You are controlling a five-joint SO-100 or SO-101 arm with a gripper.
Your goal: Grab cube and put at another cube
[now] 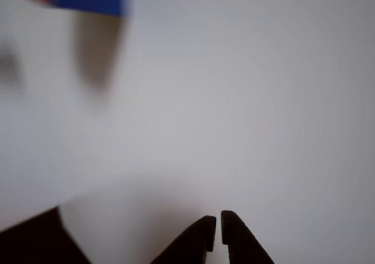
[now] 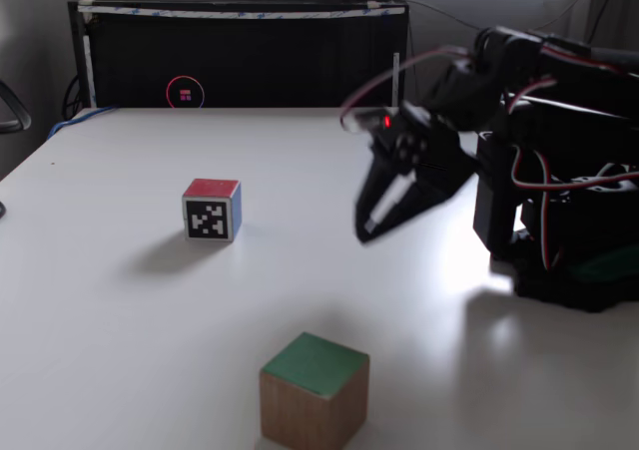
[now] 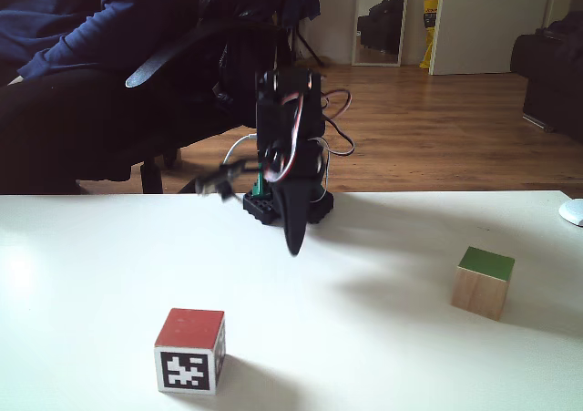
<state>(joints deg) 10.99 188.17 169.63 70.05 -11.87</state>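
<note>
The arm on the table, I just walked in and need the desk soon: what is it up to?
The arm's claw hangs above the white table, nearly shut and holding nothing. The green-topped wooden cube sits untouched near the front edge in a fixed view, and the red-topped cube with a black-and-white marker stands apart from it, further back. In a fixed view the claw points down between the two cubes. Nothing has been grabbed yet.
</note>
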